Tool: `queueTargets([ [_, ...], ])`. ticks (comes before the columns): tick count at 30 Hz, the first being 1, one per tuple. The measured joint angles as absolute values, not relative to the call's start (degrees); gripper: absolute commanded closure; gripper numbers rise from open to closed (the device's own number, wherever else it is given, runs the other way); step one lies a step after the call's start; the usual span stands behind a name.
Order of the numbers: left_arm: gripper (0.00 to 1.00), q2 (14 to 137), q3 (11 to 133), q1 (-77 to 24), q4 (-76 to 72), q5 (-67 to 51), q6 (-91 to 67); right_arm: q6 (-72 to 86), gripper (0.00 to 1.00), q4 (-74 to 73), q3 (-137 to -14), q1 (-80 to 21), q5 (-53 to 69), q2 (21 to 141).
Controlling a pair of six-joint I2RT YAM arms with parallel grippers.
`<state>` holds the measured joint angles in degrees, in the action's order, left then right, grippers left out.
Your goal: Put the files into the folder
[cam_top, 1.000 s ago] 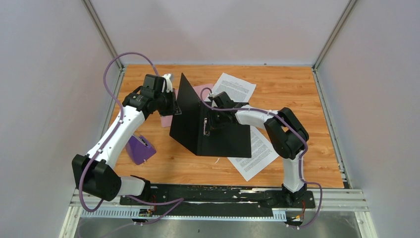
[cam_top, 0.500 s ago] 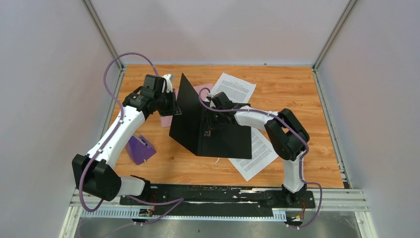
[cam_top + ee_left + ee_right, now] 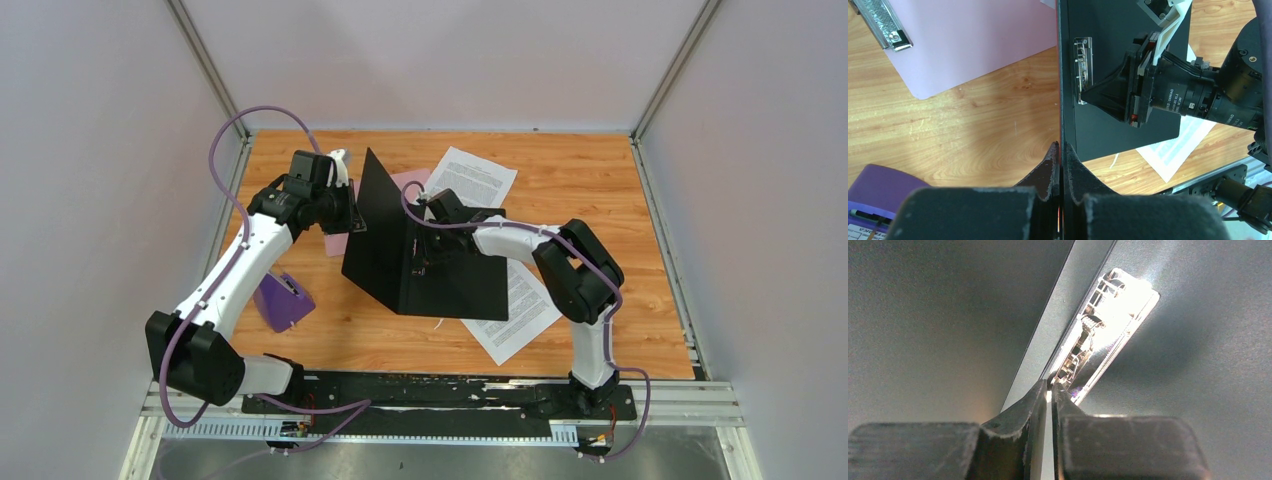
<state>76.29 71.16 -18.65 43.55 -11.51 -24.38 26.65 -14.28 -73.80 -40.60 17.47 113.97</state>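
Your left end effector (image 3: 1060, 148) pinches the folder (image 3: 378, 232) cover upright; right end effector (image 3: 1050, 386) closed on clip (image 3: 1104, 322); files (image 3: 522, 300) lie rightward, nearer it.

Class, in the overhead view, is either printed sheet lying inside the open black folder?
No: the far sheet lies beyond the folder, and the near sheet pokes out from under it.
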Motion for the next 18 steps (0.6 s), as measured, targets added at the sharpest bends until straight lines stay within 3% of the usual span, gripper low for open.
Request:
queueTargets([
  [18,1.00,76.29,71.16,-18.65,43.75,-11.33,-24.27,24.08,0.95,-16.25,-73.89,-42.24,10.26,113.84],
])
